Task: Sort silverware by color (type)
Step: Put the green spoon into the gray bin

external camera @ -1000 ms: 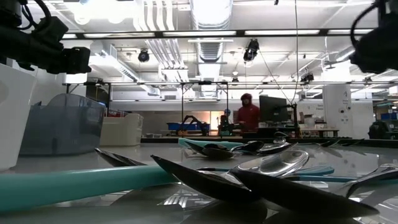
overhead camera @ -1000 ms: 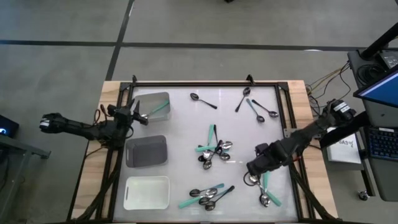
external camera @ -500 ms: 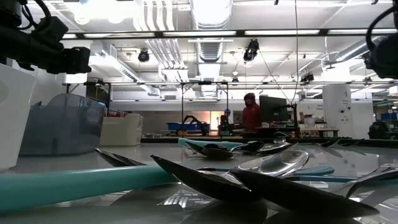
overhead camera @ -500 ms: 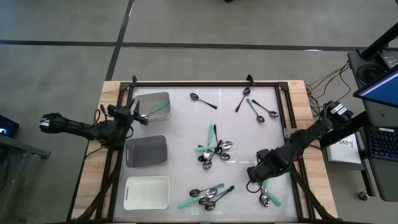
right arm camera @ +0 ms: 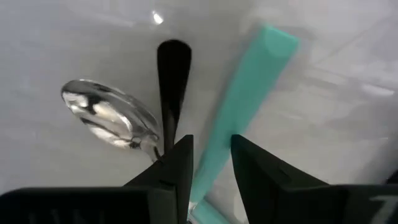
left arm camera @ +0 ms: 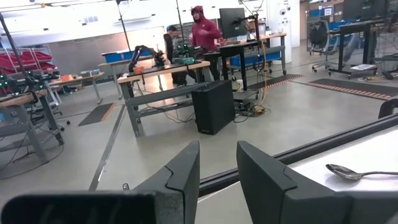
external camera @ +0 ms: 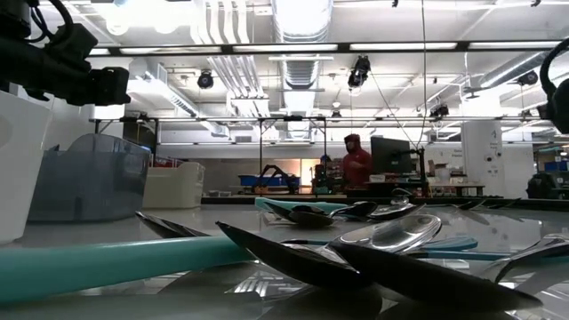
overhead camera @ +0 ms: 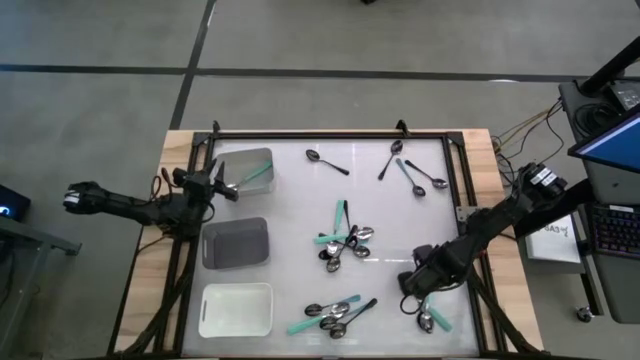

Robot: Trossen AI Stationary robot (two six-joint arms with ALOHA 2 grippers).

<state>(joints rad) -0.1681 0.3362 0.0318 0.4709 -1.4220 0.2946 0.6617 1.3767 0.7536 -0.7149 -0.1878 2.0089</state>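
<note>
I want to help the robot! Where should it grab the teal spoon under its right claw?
Probably mid-handle, from straight above. The teal spoon lies flat on the table, and its handle is straight, flat and narrow. The right gripper is open, with a finger on each side of it. A black-handled spoon lies close beside, so stay centred.

three trays (overhead camera: 236,243) along table's left, spoons (overhead camera: 345,240) scattered right

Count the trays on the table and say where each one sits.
3, all along the table's left side in the high view: a clear tray at the far corner holding a teal-handled spoon, a dark grey tray in the middle, and a white tray nearest.
</note>
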